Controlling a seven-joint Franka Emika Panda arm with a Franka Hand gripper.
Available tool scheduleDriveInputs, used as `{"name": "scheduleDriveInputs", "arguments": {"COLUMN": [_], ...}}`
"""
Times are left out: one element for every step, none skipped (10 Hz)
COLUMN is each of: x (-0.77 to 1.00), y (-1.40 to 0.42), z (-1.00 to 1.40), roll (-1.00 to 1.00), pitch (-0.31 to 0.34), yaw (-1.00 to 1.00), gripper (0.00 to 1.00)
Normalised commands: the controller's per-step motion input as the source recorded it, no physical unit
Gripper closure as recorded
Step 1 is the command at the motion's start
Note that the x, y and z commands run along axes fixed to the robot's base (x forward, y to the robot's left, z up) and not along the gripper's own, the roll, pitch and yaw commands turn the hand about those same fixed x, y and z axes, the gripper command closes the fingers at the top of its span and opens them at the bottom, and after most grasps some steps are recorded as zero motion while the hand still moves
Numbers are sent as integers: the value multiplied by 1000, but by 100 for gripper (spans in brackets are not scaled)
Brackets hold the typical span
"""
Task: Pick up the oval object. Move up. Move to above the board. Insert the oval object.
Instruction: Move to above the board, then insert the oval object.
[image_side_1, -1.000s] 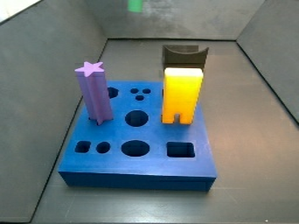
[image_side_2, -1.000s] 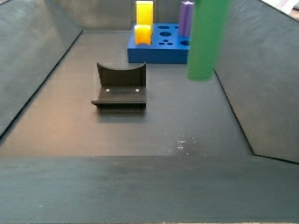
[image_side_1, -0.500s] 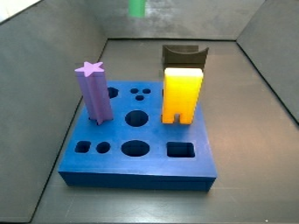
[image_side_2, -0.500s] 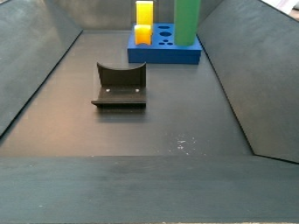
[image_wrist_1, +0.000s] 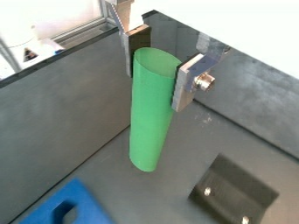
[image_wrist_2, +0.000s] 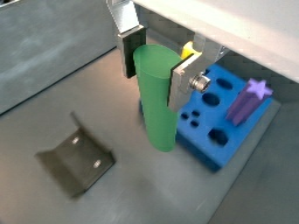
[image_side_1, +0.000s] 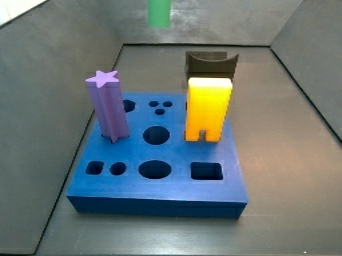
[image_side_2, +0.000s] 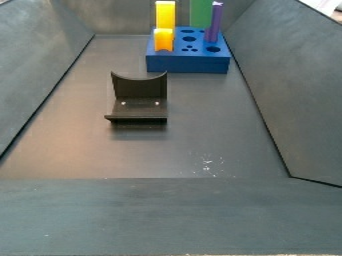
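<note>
Tool (image_wrist_2: 158, 63): squeezing the oval object (image_wrist_2: 156, 98), up in the air.
Board (image_side_1: 160, 180): down on the surface, with purple peg (image_side_1: 108, 102) and yellow block (image_side_1: 207, 108).
Fixture (image_side_2: 136, 98): apart, mid-floor.

The gripper (image_wrist_1: 159, 66) hangs raised, jaws clamped on the oval object (image_wrist_1: 149, 109).

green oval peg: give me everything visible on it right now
The oval object is a tall, plain, smooth green peg with a rounded oval section and flat ends, plastic by its look. It hangs upright in the air, its upper part clamped in the gripper, whose silver fingers press its two sides. Nothing else touches it. In a wrist view its lower end hangs beside the board, not yet in any hole. In a side view only its lower end shows.
</note>
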Motion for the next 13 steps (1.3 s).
{"name": "scheduleDriveInputs", "arguments": {"x": [85,90,107,120,140,157,154,134,100,-17,57,-349,-191], "y": [-1000,-1000,-1000,-1000,-1000,-1000,-755,-561,-273,0,-57,-434,-674], "z": [166,169,173,174,178,178,145,111,63,0,-129,-411,-540], "roll": [-2,-11,-2,10,15,6,14,16,17,0,0,34,80], "pitch": [56,67,98,117,127,131,135,134,113,0,0,-149,-189], "yaw": [10,6,4,10,9,2,12,14,13,0,0,0,6], "gripper": [100,100,100,100,100,100,100,100,100,100,100,100,100]}}
